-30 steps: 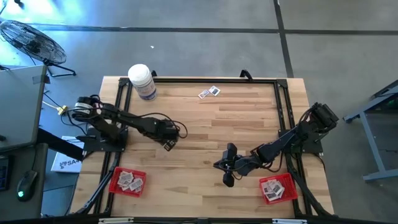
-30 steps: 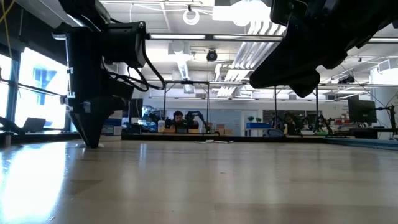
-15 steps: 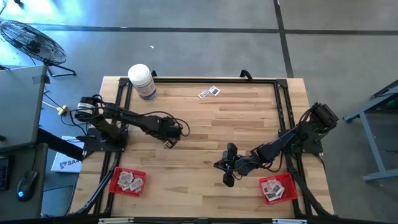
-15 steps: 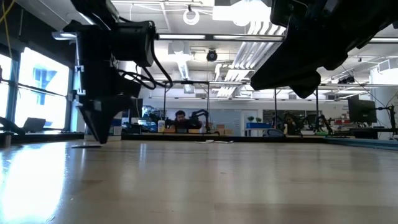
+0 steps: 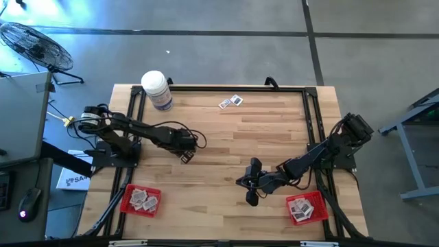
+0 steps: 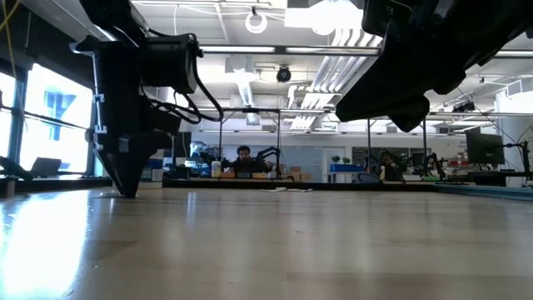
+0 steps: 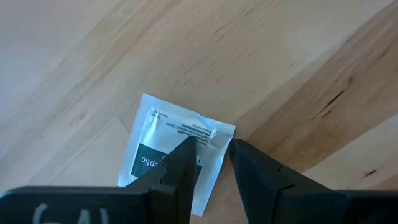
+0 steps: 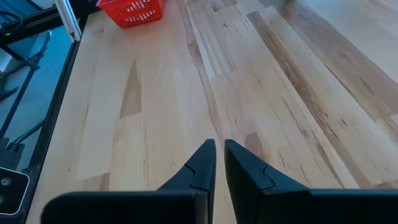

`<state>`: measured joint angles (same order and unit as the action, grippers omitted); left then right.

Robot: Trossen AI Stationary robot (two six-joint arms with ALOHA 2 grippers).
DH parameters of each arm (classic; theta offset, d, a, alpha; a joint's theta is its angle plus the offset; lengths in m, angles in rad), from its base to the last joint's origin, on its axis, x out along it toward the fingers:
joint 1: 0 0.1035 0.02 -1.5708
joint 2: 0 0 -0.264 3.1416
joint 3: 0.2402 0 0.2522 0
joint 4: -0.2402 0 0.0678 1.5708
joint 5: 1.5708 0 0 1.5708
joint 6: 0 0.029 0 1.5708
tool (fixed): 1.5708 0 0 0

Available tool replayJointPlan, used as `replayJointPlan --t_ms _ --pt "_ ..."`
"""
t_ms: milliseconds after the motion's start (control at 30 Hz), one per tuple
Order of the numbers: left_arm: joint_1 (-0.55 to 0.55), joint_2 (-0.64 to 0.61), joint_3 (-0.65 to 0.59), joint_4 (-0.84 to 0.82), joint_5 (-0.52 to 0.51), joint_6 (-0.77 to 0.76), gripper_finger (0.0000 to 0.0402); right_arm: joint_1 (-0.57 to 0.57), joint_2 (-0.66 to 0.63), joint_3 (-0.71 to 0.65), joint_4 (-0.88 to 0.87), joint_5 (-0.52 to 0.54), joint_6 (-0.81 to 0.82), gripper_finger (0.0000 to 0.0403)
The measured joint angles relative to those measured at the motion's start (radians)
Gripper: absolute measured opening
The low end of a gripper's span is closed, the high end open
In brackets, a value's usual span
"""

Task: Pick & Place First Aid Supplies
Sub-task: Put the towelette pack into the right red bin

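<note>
One small white packet [image 7: 171, 155] with dark print lies flat on the wood under my left gripper [image 7: 211, 149], left of the table's centre [image 5: 185, 156]. The fingers point down, a little apart, with their tips at the table top [image 6: 125, 192]. One tip is over the packet's edge and the other is beside it on the wood. Two more packets [image 5: 231, 102] lie near the far edge. My right gripper [image 5: 250, 186] is shut and touches nothing, above the table left of the right red tray [image 5: 306, 207]. My left gripper comes at the packet from above, pointing down. One fingertip [image 7: 186, 152] stands on the packet near its edge [image 7: 214, 140], and the other stands on bare wood beside it. The packet lies flat on the table. Whether the finger presses it, I cannot tell.
A left red tray [image 5: 140, 200] and the right red tray each hold several packets, at the near corners. A large white bottle [image 5: 157, 90] stands at the far left corner. A black frame [image 5: 312, 123] runs round the table. Bare wood fills the middle.
My left gripper moved a little toward the table's right and rose slightly off the wood. It then came back and down, and its tips are at the table again. My right arm kept still.
</note>
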<state>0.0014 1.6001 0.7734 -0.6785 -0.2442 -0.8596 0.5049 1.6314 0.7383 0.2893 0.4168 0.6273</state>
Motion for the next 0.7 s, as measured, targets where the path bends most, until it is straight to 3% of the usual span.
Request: replayJointPlan --t_ms 233,500,700 --pt "-0.001 0.001 -0.001 0.005 0.004 -0.01 0.0096 0.0 0.0 0.0 0.0 0.0 0.004 0.0028" --pt "-0.002 0.004 -0.002 0.008 0.006 -0.056 0.0008 0.0 0.0 0.0 0.0 -0.001 0.028 0.0028" --pt "-0.002 0.004 -0.002 0.008 -0.003 -0.088 0.0008 0.0 0.0 0.0 0.0 -0.007 0.028 0.0028"
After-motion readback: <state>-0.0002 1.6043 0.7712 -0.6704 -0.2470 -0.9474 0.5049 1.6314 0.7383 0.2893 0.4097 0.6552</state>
